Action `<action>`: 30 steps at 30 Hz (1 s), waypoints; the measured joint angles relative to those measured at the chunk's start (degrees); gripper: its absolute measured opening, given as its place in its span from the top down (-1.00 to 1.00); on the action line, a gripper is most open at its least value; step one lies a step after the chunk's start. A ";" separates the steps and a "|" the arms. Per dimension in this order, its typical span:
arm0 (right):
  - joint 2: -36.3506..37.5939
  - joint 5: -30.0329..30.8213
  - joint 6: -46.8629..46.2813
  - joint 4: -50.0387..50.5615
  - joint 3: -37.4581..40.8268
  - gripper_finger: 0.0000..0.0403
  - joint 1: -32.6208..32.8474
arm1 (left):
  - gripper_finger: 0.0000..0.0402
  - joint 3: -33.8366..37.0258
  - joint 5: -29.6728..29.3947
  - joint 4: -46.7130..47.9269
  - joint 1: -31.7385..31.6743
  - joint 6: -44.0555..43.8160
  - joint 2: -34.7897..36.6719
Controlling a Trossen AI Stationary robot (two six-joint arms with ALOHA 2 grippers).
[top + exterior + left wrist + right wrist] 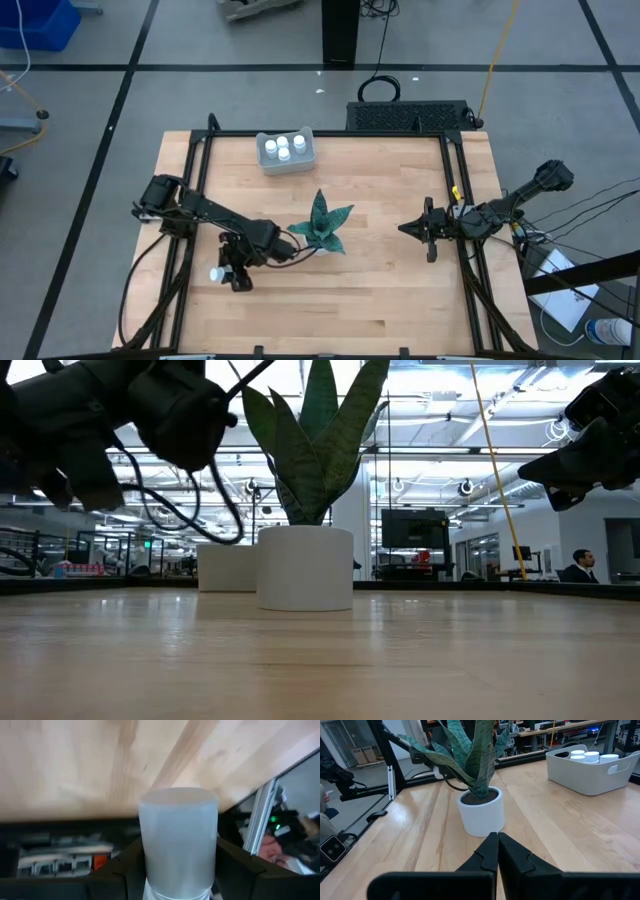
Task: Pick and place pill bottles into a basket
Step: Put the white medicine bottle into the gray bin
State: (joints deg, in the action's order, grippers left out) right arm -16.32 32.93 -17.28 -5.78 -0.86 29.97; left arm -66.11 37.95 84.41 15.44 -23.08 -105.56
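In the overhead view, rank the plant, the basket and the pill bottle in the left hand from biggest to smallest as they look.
1. The plant, by its leaf spread.
2. The basket, close to the plant in extent, so that order is unsure.
3. The pill bottle between the left hand's fingers, clearly the smallest.

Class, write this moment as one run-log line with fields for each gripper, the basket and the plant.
left gripper: holding pill bottle, near table's front-left | right gripper: shut, idle | basket: three bottles inside | plant: mid-table
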 joint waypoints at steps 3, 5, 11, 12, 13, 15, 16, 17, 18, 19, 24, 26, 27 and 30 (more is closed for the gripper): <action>0.00 0.00 0.00 0.00 0.00 1.00 0.01 | 0.10 0.00 0.05 -2.75 -0.04 -2.32 0.00; 0.00 0.00 0.01 0.00 0.01 1.00 -0.01 | 0.10 -0.03 0.76 -4.77 -0.17 -3.12 -0.39; 0.02 0.00 0.02 0.00 0.00 1.00 -0.01 | 0.05 -0.02 4.12 -4.81 0.16 -0.87 -1.01; 0.00 0.00 0.00 0.00 0.00 1.00 0.01 | 0.05 -0.02 4.46 -5.17 0.27 -0.84 -0.70; 0.00 0.00 0.02 0.00 0.00 1.00 0.01 | 0.05 -0.02 5.26 -5.73 0.37 -1.15 -0.26; 0.00 0.00 0.02 0.00 0.00 1.00 0.01 | 0.08 -0.02 9.20 -8.43 0.37 -2.35 0.84; 0.00 0.00 0.01 0.00 0.01 1.00 0.00 | 0.09 -0.02 11.96 -10.75 0.33 -2.98 1.44; 0.02 0.00 0.01 0.00 0.00 1.00 0.00 | 0.10 -0.02 14.48 -12.79 0.33 -3.63 2.18; 0.02 0.00 0.01 0.00 0.01 1.00 0.00 | 0.10 -0.02 16.49 -14.84 0.34 -4.49 3.12; 0.00 0.00 0.01 0.00 0.02 1.00 0.00 | 0.10 -0.02 17.42 -17.03 0.39 -5.53 4.38; 0.00 0.00 0.00 0.00 0.00 1.00 0.01 | 0.02 -0.02 17.61 -27.15 -0.16 -15.08 12.32; -0.04 0.00 0.00 0.00 0.00 1.00 0.01 | 0.03 0.00 16.26 -33.48 -0.46 -20.47 16.17; -0.07 0.00 0.02 0.00 0.01 1.00 0.01 | 0.04 0.00 15.38 -36.53 -0.67 -23.47 18.02; -0.12 0.00 0.01 0.00 0.00 1.00 -0.01 | 0.11 -0.02 7.93 -45.70 -1.40 -31.00 23.72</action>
State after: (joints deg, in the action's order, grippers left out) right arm -16.43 32.93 -17.27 -5.78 -0.86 29.96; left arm -66.13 45.88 38.71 14.05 -54.08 -81.84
